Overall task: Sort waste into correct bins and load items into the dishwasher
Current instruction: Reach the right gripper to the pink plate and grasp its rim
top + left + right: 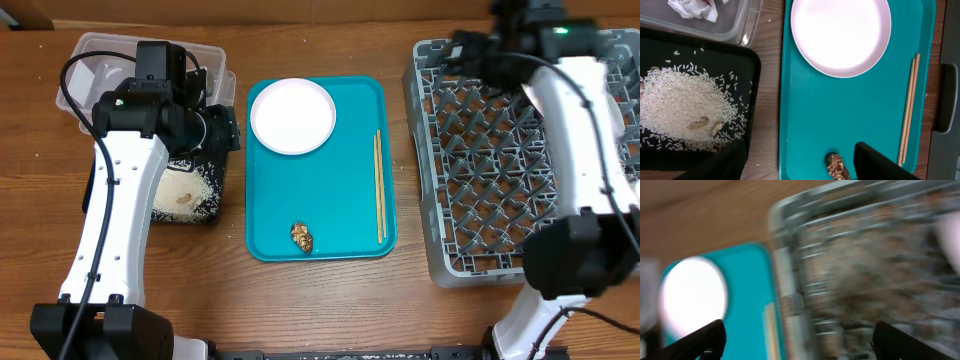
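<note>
Left gripper (800, 150): spread apart, brown lump (837, 167) between its tips in my view.
Right gripper (799, 330): apart; blurred, seemingly over rack (865, 255).

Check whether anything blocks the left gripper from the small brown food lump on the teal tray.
Nothing visible. The small brown food lump lies alone on the teal plastic tray; the white round plate and thin wooden chopsticks sit clear of it. The left gripper is open.
</note>
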`<state>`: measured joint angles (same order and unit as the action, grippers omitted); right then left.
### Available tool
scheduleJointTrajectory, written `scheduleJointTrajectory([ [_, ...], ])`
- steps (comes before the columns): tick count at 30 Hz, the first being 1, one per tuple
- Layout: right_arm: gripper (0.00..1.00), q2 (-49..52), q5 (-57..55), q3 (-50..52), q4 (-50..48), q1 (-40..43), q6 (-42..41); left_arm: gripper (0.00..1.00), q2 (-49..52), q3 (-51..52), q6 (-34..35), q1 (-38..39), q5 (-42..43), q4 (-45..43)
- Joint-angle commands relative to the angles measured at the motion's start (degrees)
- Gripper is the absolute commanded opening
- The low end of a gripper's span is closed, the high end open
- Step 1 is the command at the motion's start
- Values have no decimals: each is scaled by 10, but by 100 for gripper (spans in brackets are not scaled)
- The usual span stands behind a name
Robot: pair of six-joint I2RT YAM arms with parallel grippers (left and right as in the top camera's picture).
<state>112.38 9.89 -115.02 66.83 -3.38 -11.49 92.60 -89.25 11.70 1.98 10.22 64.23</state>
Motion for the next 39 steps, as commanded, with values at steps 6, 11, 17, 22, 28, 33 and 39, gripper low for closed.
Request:
scheduleJointTrajectory([
  [6,87,92,77,7,-31,-121,8,72,-4,-9,3,-1,-3,0],
  [11,85,152,11,7,-72,-179,-66,73,-3,-9,3,-1,-3,1],
  [17,79,219,13,7,-118,-217,-98,73,-3,-9,3,-1,-3,1],
  [22,64,240,10,7,-152,-232,-98,73,-3,-9,3,-1,-3,1],
  [28,54,257,-26,7,-160,-238,-147,73,-4,-9,3,-1,-3,1],
  [33,50,274,-19,7,-157,-238,-158,73,-3,-9,3,-1,-3,1],
  [39,21,272,-19,5,-149,-236,-158,73,-3,-9,3,-1,-3,1],
])
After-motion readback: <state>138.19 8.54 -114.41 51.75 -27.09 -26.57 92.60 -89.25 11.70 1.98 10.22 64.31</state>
